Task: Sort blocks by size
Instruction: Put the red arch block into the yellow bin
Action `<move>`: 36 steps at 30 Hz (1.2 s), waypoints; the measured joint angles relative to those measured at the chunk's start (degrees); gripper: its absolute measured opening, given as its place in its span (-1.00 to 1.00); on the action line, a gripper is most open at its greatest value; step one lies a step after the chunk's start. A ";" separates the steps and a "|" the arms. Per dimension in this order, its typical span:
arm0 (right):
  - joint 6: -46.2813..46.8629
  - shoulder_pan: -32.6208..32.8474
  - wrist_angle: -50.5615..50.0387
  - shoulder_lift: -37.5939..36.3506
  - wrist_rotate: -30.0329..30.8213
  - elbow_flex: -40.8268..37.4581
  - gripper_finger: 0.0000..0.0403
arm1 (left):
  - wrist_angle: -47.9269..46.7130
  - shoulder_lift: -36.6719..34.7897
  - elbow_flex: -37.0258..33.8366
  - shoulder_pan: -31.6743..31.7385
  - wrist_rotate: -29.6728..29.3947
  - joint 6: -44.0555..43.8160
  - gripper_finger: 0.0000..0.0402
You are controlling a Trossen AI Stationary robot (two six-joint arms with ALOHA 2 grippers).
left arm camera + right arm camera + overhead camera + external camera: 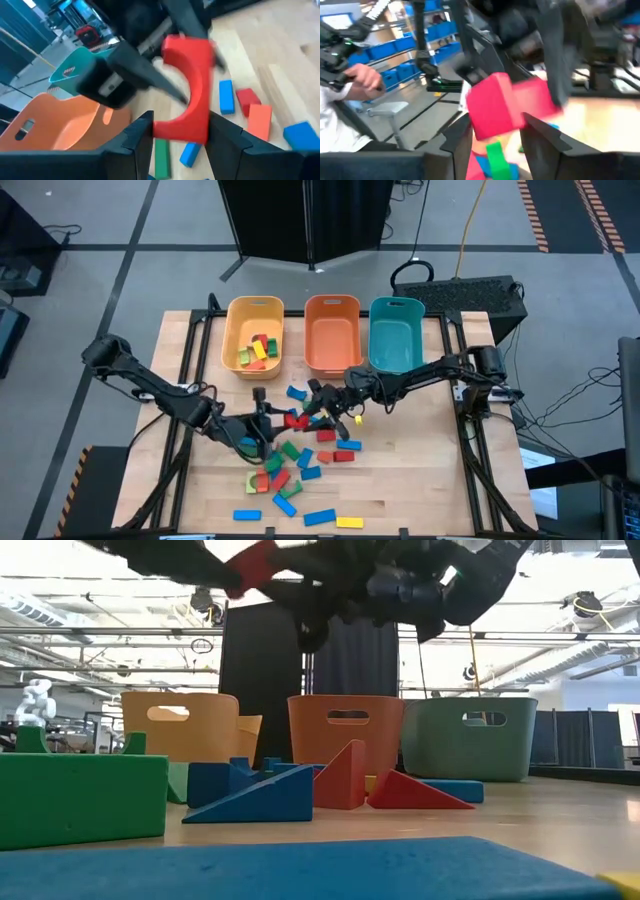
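**One arch, two grippers: finishing the pass cleanly**

Find the red arch (187, 90) lifted off the table (420, 480), near its middle, in front of the orange bin (332, 300) and above the loose blocks (300, 470). See it grasped across its flat sides by the left gripper (180, 125), fingers clenched on its lower end. Note the right gripper (495, 125) close against the same piece from the other side, fingers still closed on the red faces, so apparently not yet released.

Judge this as a hand-over in mid-air, with the left arm taking the weight.

- Keep the left fingers tight and level; expect the arch to swing if squeezed only at one end, since most of its bulk stands above the grip.
- Once the right fingers open, draw the right arm straight back along its own line, not sideways, to avoid dragging a finger through the hollow of the arch.
- Hold the left arm motionless until both right fingers stand well apart from the piece.
- Only then pick a bin by size: small pieces already lie in the yellow bin (255, 302), so probably the same bin for this similar one.
- Lift high enough to pass over the rim before lowering.
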 joint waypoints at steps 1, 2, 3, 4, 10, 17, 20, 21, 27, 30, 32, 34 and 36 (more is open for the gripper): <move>0.35 -0.32 -0.96 0.10 0.73 0.00 -0.24 | -0.63 -1.15 0.12 -0.02 -0.67 -0.69 -0.24; 0.56 -0.46 -1.93 0.16 1.88 0.00 -0.23 | -1.39 -2.47 0.17 -0.01 -1.32 -0.92 -0.24; 0.63 -0.68 -2.69 0.18 2.62 -0.04 -0.22 | -2.47 -3.71 0.17 0.07 -2.06 -0.96 -0.24; 0.68 -0.77 -3.52 0.10 3.72 -0.04 -0.21 | -3.55 -4.91 0.17 0.35 -2.53 -0.94 -0.24; 0.86 -0.81 -10.29 -0.12 11.86 -0.04 -0.20 | -10.92 -13.29 0.20 3.69 -7.22 -1.04 -0.24; -0.40 -0.77 -12.10 -0.16 14.15 -0.04 -0.20 | -20.17 -19.70 0.20 13.25 -10.23 -6.43 -0.24; -0.39 -0.77 -12.10 -0.18 14.07 -0.04 -0.20 | -23.77 -20.66 0.20 18.79 -9.71 -11.88 -0.24; -0.31 -0.77 -12.09 -0.18 14.07 -0.04 -0.20 | -25.14 -20.75 0.20 20.85 -8.82 -14.22 -0.24; -0.10 -0.68 -11.81 -0.18 14.02 -0.04 -0.20 | -31.12 -19.89 0.20 33.86 1.63 -21.96 -0.24; -0.03 -0.67 -11.75 -0.18 13.89 -0.04 -0.20 | -32.08 -18.97 0.17 39.77 5.85 -23.41 -0.24; -0.02 -0.66 -11.48 -0.18 13.89 -0.04 -0.20 | -32.33 -18.11 0.17 43.57 8.53 -23.44 -0.24; -0.02 -0.66 -11.09 -0.18 13.89 -0.04 -0.20 | -32.36 -16.91 0.17 47.21 11.49 -23.80 -0.24; -0.01 -0.66 -11.06 -0.18 13.89 -0.04 -0.20 | -32.85 -15.48 0.17 51.12 14.97 -24.95 -0.24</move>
